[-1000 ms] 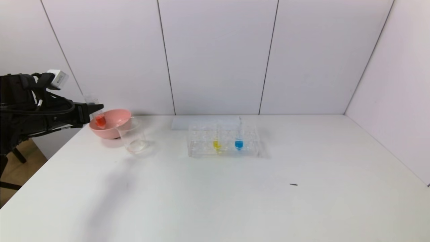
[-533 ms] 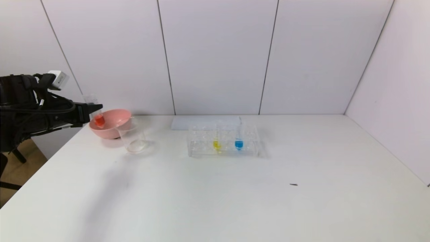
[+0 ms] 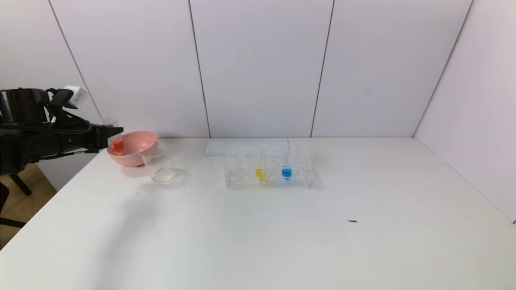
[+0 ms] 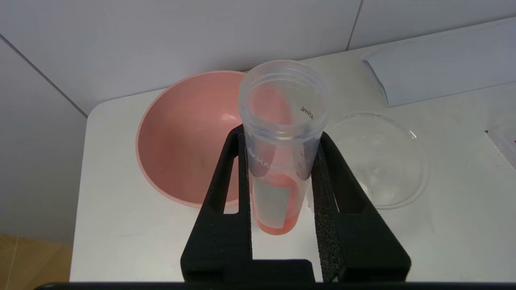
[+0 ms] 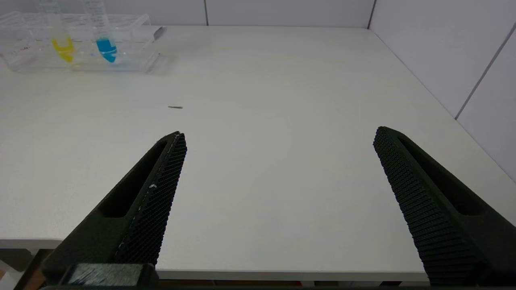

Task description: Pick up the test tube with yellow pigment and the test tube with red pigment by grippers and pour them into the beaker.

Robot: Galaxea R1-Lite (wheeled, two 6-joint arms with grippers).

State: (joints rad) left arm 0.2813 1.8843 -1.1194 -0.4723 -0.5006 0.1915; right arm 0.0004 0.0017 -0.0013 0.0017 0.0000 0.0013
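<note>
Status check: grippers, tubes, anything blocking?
Left gripper shut on red test tube, upright beside pink bowl. Right gripper open, idle. Beaker unobstructed.

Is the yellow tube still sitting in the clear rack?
Yes, the yellow tube stands in the clear rack beside the blue tube.

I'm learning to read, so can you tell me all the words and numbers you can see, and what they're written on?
"45mL": on the wall near the rim of the slim clear test tube with red pigment, held in the left gripper.
White brand letters along the same tube: only partly visible, not readable.
Small scale numbers on that tube: too small to read.
Red marks on the clear plastic tube rack: too blurred to read.
</note>
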